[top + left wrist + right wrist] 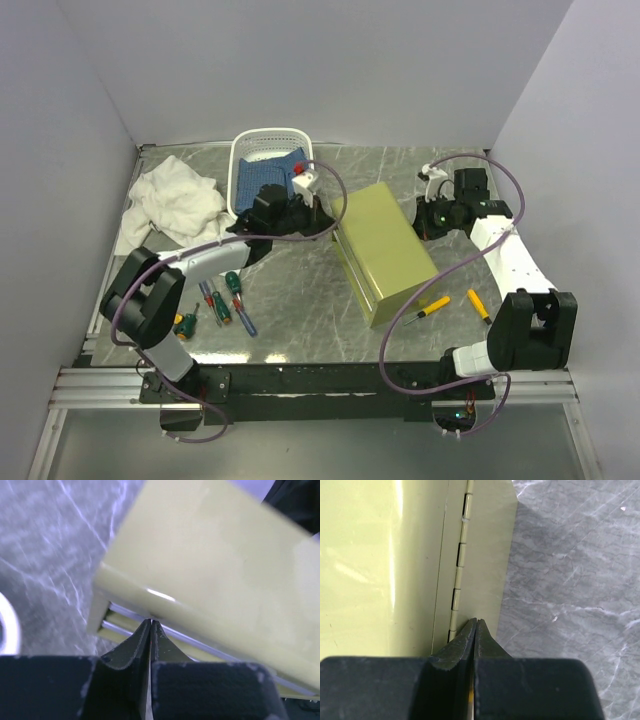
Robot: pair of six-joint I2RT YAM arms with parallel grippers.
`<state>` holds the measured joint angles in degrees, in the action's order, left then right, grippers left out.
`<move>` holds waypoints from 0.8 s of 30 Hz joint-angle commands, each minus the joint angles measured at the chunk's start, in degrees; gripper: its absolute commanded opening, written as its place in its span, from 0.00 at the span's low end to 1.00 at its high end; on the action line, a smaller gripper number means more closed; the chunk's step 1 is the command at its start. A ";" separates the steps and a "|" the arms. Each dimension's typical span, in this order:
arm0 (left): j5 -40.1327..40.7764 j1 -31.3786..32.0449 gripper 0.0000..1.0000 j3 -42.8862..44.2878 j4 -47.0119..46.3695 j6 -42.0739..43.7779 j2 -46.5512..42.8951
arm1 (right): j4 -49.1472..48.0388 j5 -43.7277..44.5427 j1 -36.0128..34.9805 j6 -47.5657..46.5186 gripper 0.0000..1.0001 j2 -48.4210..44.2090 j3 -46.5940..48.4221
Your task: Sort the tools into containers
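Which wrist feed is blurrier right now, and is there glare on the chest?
Left wrist view: the olive-green chest is smeared and soft, with a bright glare streak on its edge; the shut left tool looks sharper. Right wrist view: crisp, the hinge clearly resolved, only a soft sheen on the chest.

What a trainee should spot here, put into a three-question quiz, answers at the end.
1. True or false: two yellow screwdrivers lie on the table beside the olive-green chest.
2. The right gripper has its tips closest to the chest's: A hinge, B handle, C lock.
3. Fill in: the left gripper, tips at the chest's edge, is ___.
Key: 1 true; 2 A; 3 shut.
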<state>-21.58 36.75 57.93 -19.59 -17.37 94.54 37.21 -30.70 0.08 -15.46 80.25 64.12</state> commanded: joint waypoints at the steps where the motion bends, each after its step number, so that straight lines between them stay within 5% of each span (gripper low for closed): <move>1: -7.32 -1.07 0.09 -0.36 -10.45 -3.02 -3.14 | -1.44 -4.46 -0.87 3.07 0.00 0.70 -0.48; 12: -9.53 -2.38 0.04 12.47 -11.77 -7.05 8.47 | -0.74 -2.26 -0.87 3.25 0.00 3.77 3.29; 19: -9.97 -6.86 0.01 7.82 -9.33 -5.14 -1.71 | -0.74 -1.38 -0.69 2.90 0.00 3.95 3.47; 24: -9.62 -7.57 0.01 -4.74 -6.25 -1.97 -12.18 | -0.39 -1.03 -0.52 2.54 0.00 4.74 3.91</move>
<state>-30.15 28.99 60.60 -26.70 -21.67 90.87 36.40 -30.79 0.08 -13.13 84.07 65.58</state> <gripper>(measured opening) 0.019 0.005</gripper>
